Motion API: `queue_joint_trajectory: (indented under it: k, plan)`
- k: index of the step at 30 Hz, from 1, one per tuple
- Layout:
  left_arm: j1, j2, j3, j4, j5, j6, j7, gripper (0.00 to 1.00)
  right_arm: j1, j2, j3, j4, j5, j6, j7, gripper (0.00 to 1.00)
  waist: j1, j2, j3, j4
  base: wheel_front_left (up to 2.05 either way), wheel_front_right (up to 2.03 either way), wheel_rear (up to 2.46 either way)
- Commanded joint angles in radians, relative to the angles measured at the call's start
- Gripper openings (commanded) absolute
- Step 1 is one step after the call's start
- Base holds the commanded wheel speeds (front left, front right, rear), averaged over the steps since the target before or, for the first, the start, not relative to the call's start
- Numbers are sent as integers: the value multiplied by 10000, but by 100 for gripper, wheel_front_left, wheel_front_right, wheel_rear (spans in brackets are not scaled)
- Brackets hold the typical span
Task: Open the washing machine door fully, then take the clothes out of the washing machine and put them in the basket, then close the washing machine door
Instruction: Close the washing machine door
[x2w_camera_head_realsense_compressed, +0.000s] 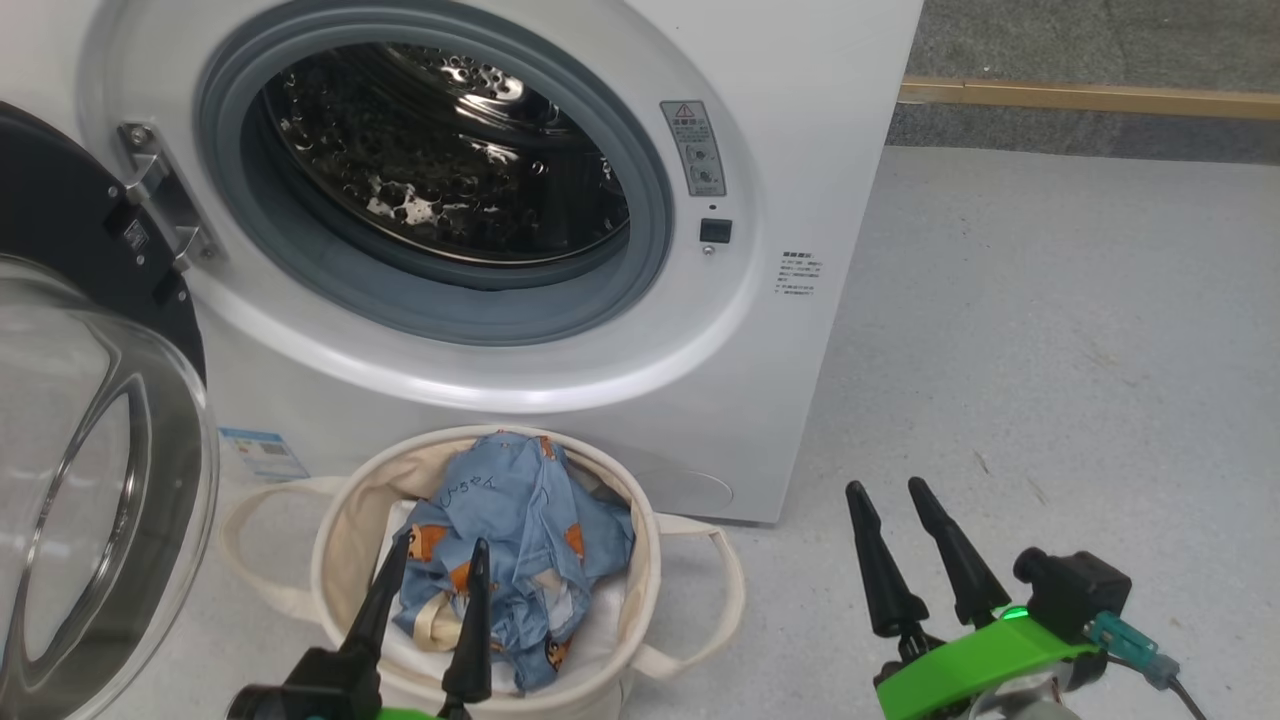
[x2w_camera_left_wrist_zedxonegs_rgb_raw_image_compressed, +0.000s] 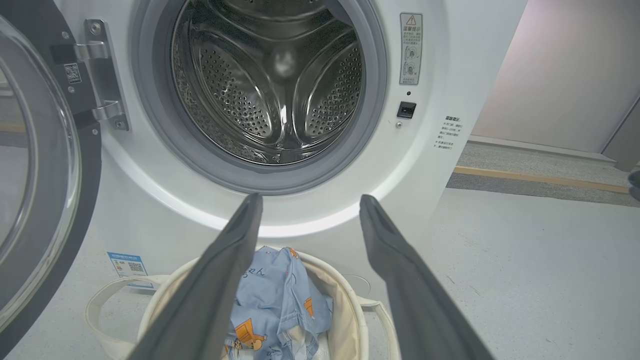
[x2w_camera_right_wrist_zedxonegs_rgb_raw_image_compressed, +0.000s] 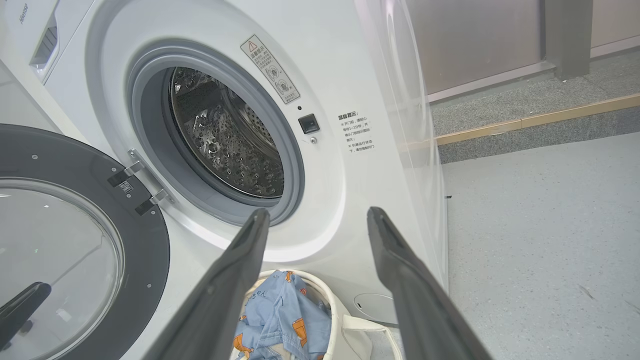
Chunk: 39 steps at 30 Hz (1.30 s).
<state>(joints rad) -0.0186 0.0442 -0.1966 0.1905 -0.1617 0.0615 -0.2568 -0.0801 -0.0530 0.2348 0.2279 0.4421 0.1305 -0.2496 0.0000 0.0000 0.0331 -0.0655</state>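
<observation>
The white washing machine (x2w_camera_head_realsense_compressed: 800, 120) (x2w_camera_left_wrist_zedxonegs_rgb_raw_image_compressed: 430, 165) (x2w_camera_right_wrist_zedxonegs_rgb_raw_image_compressed: 360, 200) stands with its round black-rimmed door (x2w_camera_head_realsense_compressed: 90, 480) (x2w_camera_left_wrist_zedxonegs_rgb_raw_image_compressed: 35, 165) (x2w_camera_right_wrist_zedxonegs_rgb_raw_image_compressed: 75, 240) swung wide to the left. Its steel drum (x2w_camera_head_realsense_compressed: 440, 150) (x2w_camera_left_wrist_zedxonegs_rgb_raw_image_compressed: 270, 85) (x2w_camera_right_wrist_zedxonegs_rgb_raw_image_compressed: 225, 135) looks bare. The light blue clothes (x2w_camera_head_realsense_compressed: 520, 520) (x2w_camera_left_wrist_zedxonegs_rgb_raw_image_compressed: 280, 300) (x2w_camera_right_wrist_zedxonegs_rgb_raw_image_compressed: 285, 315) lie in the cream basket (x2w_camera_head_realsense_compressed: 340, 520) (x2w_camera_left_wrist_zedxonegs_rgb_raw_image_compressed: 350, 320) (x2w_camera_right_wrist_zedxonegs_rgb_raw_image_compressed: 350, 330) on the floor below the opening. My left gripper (x2w_camera_head_realsense_compressed: 440, 560) (x2w_camera_left_wrist_zedxonegs_rgb_raw_image_compressed: 307, 202) hovers open over the basket's near side, holding nothing. To the basket's right, above the floor, my right gripper (x2w_camera_head_realsense_compressed: 888, 490) (x2w_camera_right_wrist_zedxonegs_rgb_raw_image_compressed: 317, 215) is open and holds nothing.
Grey floor (x2w_camera_head_realsense_compressed: 1050, 350) spreads to the right of the machine. A wooden strip (x2w_camera_head_realsense_compressed: 1090, 97) runs along the edge of the low grey step. A blue label sticker (x2w_camera_head_realsense_compressed: 262, 452) sits low on the washer's front beside the basket's left handle (x2w_camera_head_realsense_compressed: 240, 560).
</observation>
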Motion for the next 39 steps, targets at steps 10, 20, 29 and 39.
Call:
queue_joint_trajectory:
  k: [10,20,29,39]
  plan:
    - [-249,60,297,-272,-4,78,-49,100,-300,28,253,-294,28,2,-122,100,0,0,-8,-15,0,0,0]
    - [-238,60,275,-275,41,88,-49,100,-289,28,271,-318,57,2,-122,100,0,0,-40,-62,0,0,0]
    - [-273,60,269,-237,98,80,-49,100,-311,28,270,-311,84,2,-122,100,0,0,27,-43,0,0,0]
    - [-209,60,245,-26,-89,49,-49,100,-274,28,334,-290,41,2,-122,100,0,0,-72,-47,0,0,0]
